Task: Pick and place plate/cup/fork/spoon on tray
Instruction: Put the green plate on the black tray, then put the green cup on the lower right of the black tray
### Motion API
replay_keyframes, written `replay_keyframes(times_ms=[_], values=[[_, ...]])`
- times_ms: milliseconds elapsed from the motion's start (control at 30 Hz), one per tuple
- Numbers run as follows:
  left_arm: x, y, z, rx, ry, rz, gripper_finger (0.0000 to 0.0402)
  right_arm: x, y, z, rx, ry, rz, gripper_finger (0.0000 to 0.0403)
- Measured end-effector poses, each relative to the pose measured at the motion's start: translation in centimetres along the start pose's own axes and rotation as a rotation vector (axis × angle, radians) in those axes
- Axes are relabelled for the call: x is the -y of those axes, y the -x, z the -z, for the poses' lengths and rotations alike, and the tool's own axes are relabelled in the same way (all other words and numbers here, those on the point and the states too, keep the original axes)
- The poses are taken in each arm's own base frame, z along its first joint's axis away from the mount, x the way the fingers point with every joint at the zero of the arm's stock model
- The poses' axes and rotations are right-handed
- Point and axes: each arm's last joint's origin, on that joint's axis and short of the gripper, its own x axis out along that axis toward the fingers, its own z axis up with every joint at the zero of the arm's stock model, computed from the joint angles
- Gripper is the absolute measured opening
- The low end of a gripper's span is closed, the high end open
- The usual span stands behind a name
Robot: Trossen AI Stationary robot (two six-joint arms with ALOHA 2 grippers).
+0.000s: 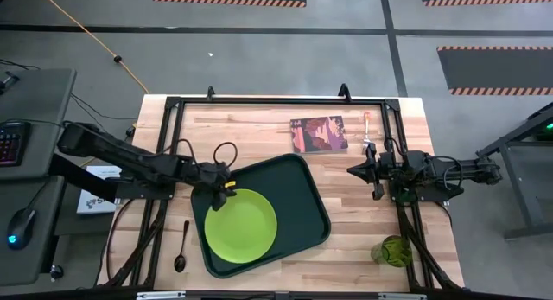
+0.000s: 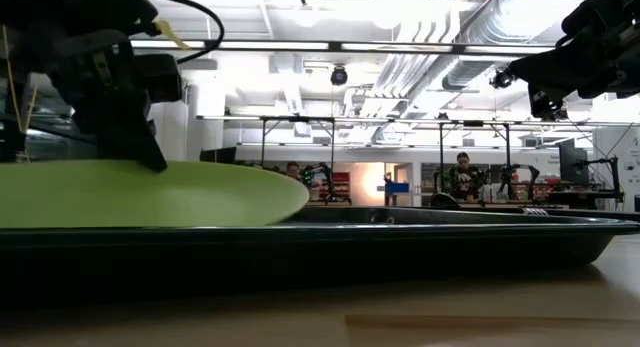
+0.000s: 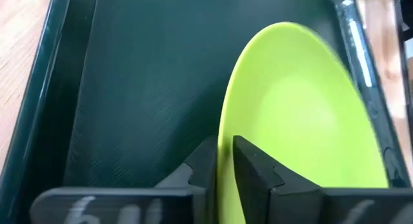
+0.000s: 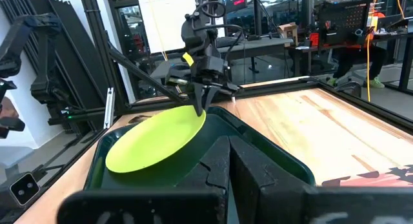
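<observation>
The lime-green plate (image 1: 242, 226) is over the dark-green tray (image 1: 302, 183) in the table's middle. My left gripper (image 1: 219, 196) is shut on the plate's rim; it also shows in the right wrist view (image 4: 199, 108). My right gripper (image 1: 352, 170) hovers shut and empty to the right of the tray. The fork (image 1: 367, 127) lies at the far right. The cup (image 1: 393, 250) stands upright near the front right edge. The spoon (image 1: 181, 246) lies left of the tray. My left gripper pinches the plate's rim (image 3: 226, 137) at its far-left part, one finger on the plate's inner side and one on its outer side. The fingers (image 4: 201, 98) come from above, slanting from the table's left. The plate is tilted over the tray; the tray's rim (image 2: 300, 232) hides its underside.
A small reddish book (image 1: 320, 134) lies on the table behind the tray, next to the fork. Bare wood lies between the tray and my right gripper. Black frame rails (image 1: 259, 101) run along the table's edges.
</observation>
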Motion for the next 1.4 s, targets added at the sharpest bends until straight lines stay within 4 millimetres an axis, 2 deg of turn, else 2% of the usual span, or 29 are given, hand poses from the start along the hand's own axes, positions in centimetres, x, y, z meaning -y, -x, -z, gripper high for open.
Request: replay_keyframes(times_ms=[433,567,733,900,1000,1100,1233,1400], values=[[0.0,0.1,-0.4,0.018,-0.062,-0.005,0.0160,0.0,0.0,0.0,0.000,0.000,0.000,0.0000],[0.1,1.1,-2.3,0.031,-0.113,-0.048,0.0185,0.0,0.0,0.0,-0.001,0.000,0.000,0.0000],[0.2,3.0,-5.2,0.071,-0.158,-0.153,0.0192,0.0,0.0,0.0,0.000,0.000,0.000,0.0000],[0.2,3.6,-6.1,0.278,-0.209,-0.199,0.0193,0.0,0.0,0.0,0.000,0.000,-0.001,0.0000],[-0.1,3.5,-5.7,0.410,-0.231,-0.140,0.0193,0.0,0.0,0.0,0.000,0.000,0.000,0.0000],[0.1,3.9,-5.5,0.530,-0.275,-0.003,0.0193,0.0,0.0,0.0,0.000,0.000,0.000,0.0000],[1.1,5.7,-6.4,0.670,-0.368,0.169,0.0193,0.0,0.0,0.0,0.000,0.000,-0.001,0.0000],[1.7,7.9,-7.0,0.850,-0.473,0.174,0.0193,0.0,0.0,0.0,0.000,0.000,0.000,0.0000]])
